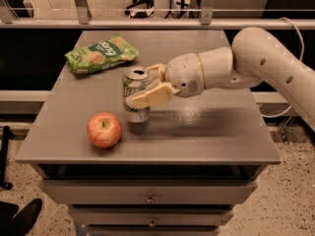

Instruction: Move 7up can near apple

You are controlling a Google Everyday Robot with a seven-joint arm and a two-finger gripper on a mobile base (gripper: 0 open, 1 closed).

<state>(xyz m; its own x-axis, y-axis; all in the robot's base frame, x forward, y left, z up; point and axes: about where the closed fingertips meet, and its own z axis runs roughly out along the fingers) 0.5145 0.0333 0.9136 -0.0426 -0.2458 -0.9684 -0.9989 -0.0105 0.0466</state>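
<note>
The gripper [143,86] clasps the upright 7up can [136,96] just beside the apple [104,130], a little behind it, near but apart. A green snack bag [101,53] lies well behind the apple on the grey worktop [211,132].

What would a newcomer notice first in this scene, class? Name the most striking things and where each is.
The white robot arm reaches in from the picture's right, its beige claw shut on the small silver-grey aluminium 7up can mid-table. A round red apple sits just left of the can, near the front edge of the grey table; a green snack bag lies back-left.
</note>
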